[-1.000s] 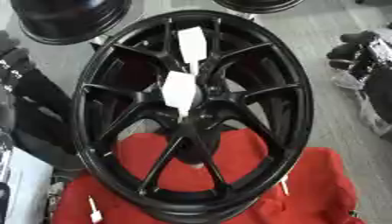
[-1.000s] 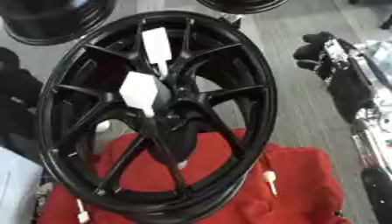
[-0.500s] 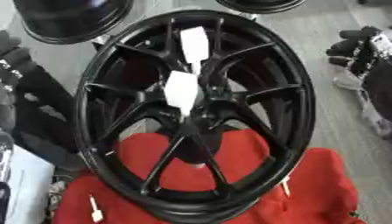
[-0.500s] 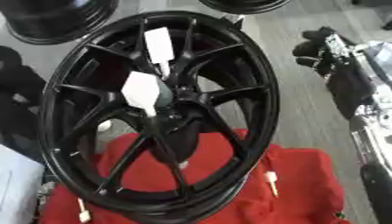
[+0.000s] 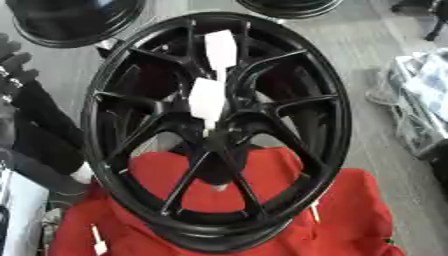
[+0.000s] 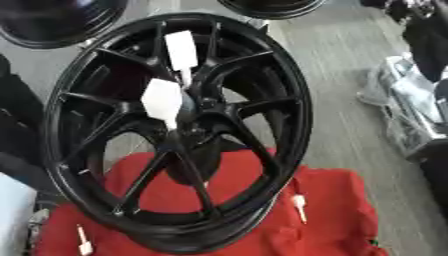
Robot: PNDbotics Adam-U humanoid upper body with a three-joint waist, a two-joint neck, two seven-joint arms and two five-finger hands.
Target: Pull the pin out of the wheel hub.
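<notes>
Where it leans on a rumpled red cloth [image 5: 262, 175], the large glossy black spoked wheel hub [image 5: 219, 130] fills the middle of both views, tilted with its face toward the camera. Two white flat-headed pins [image 6: 163, 100] stick out of it, one at the centre, the other [image 5: 220, 49] higher, near the upper spokes. Small white pins [image 6: 298, 202] lie on the cloth below. Only black fingers of the left hand [image 5: 12, 62] show at the left edge; whether they are curled cannot be told.
</notes>
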